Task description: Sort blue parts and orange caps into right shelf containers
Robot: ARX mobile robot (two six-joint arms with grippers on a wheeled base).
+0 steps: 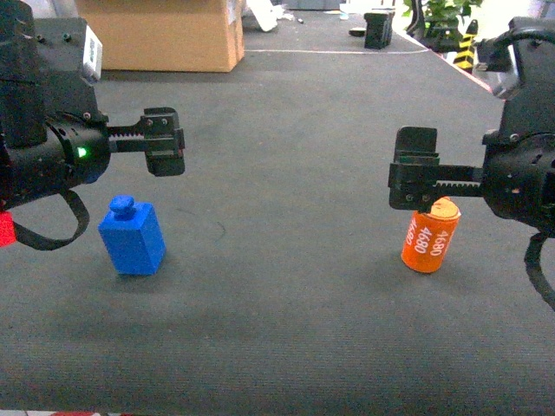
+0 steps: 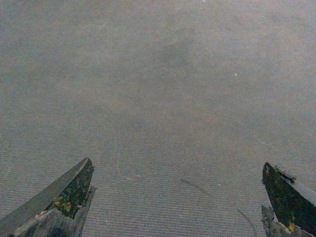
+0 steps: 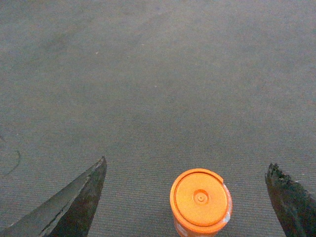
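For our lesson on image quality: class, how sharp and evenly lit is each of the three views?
Head view: soft, even light, faint shadow beside the blue part, bright glare at the far top. Left wrist view: dim, grainy, fingertips blurred. Right wrist view: orange cap crisp, mat evenly lit.

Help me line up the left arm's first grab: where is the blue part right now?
In the head view the blue part stands on the left of the dark mat, just below and in front of the left gripper; the left wrist camera doesn't show it.
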